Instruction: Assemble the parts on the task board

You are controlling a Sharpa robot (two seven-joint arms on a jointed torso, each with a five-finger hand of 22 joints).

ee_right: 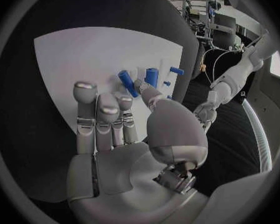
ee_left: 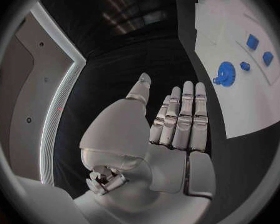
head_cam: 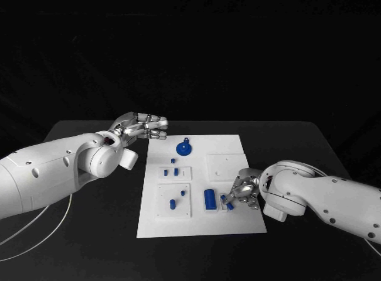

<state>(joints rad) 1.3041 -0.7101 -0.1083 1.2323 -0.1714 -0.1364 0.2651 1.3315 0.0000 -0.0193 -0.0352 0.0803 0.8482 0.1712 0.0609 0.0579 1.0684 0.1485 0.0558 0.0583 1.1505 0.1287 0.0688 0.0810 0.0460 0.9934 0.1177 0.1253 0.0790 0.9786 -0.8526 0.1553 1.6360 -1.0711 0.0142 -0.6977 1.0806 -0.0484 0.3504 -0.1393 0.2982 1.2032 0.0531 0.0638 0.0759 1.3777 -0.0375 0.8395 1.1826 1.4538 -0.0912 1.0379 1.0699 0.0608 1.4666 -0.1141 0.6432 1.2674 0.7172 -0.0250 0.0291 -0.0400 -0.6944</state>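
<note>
Head view: white task board (head_cam: pixel 232 225) on black table (head_cam: pixel 89 246), dark backdrop.

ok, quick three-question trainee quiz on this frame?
1. True or false: the left hand holds the blue gear-shaped part.
2. Which hand is at the right edge of the white task board? A: the left hand. B: the right hand.
3. Fill in: the gear-shaped part lies on the board's ___ half, near or far from the robot.
Key: 1 false; 2 B; 3 far.
</note>
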